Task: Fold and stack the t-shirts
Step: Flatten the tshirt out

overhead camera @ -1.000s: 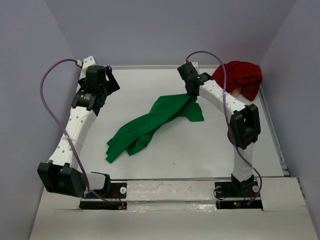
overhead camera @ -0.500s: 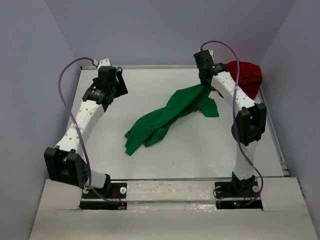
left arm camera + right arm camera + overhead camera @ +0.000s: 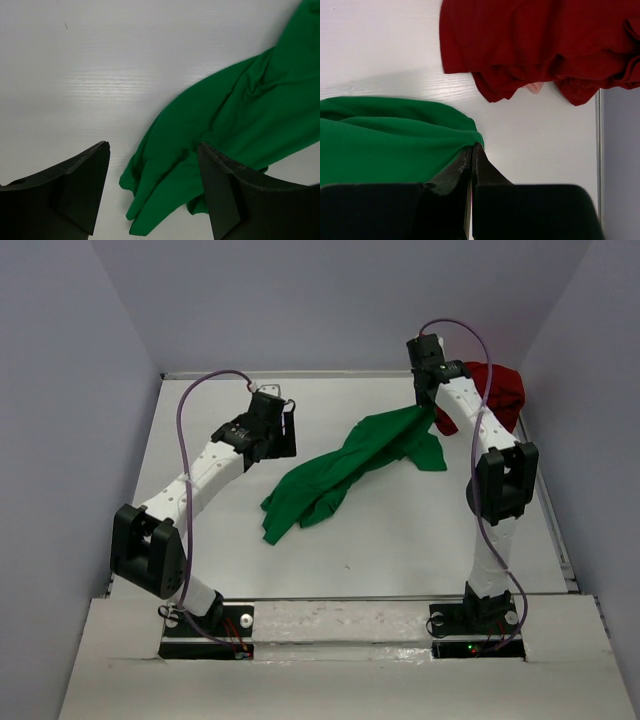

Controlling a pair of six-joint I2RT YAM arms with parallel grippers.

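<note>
The bright green t-shirt [image 3: 345,465] lies crumpled in a long diagonal band across the table, its upper end lifted. My right gripper [image 3: 428,408] is shut on that upper edge; in the right wrist view the fingertips [image 3: 472,147] pinch a fold of the green t-shirt [image 3: 385,145]. The dark red t-shirt [image 3: 497,390] is bunched in the back right corner, just beyond the right gripper, and fills the top of the right wrist view [image 3: 540,40]. My left gripper [image 3: 278,435] hangs open left of the green t-shirt; its wrist view shows the green t-shirt's [image 3: 240,115] narrow end below the spread left gripper [image 3: 153,146], untouched.
Grey walls close in the white table [image 3: 400,550] on the left, back and right. A raised rail [image 3: 555,530] runs along the table's right edge. Purple cables [image 3: 195,400] loop over both arms.
The right gripper has pulled the green t-shirt's upper end toward the back right, dragging the whole shirt that way. The left arm has swung from the back left corner toward the shirt.
</note>
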